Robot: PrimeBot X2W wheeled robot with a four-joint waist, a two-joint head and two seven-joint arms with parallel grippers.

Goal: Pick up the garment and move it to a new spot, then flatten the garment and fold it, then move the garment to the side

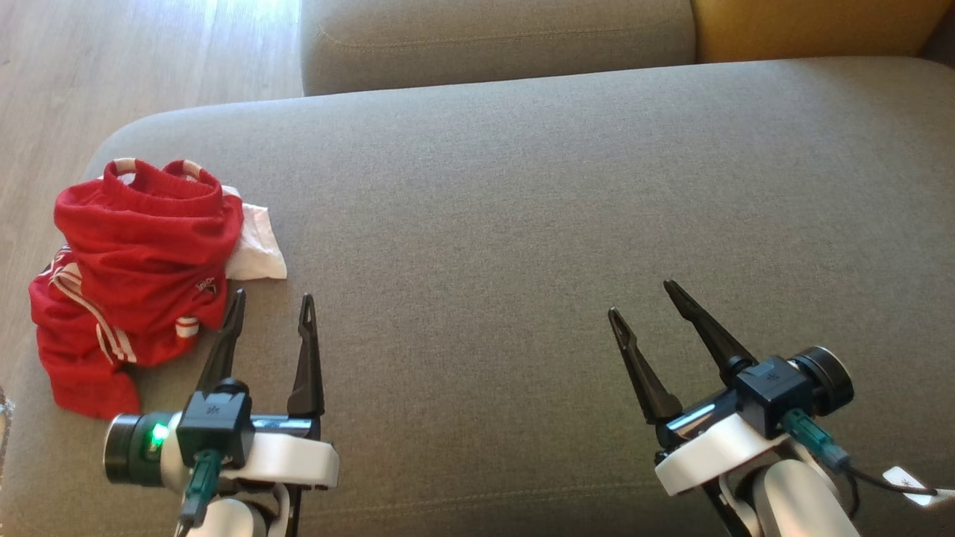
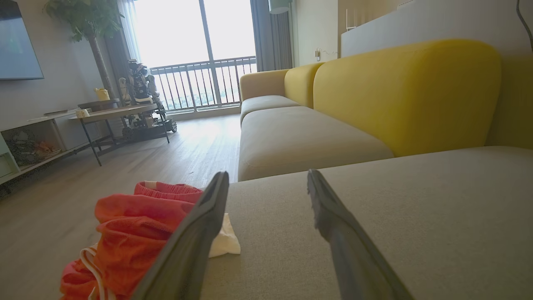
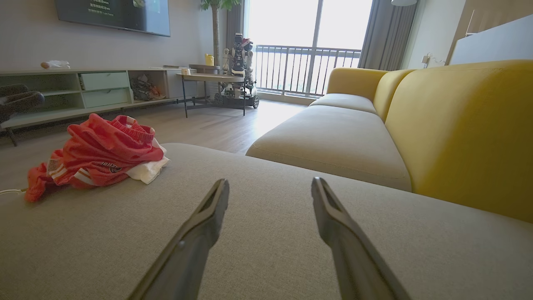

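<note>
The garment is a crumpled red heap with white stripes and a white lining, lying at the left end of the grey sofa seat. In the left wrist view the garment sits just left of the left finger. My left gripper stands open just right of the heap, its left fingertip close to the cloth, nothing between the fingers. My right gripper is open over bare cushion, far to the right. In the right wrist view the garment lies at the far left, with the right gripper apart from it.
Wooden floor lies beyond the seat's left edge. A second grey cushion and a yellow backrest are at the far side. Across the room stand a low table, a shelf unit and another robot.
</note>
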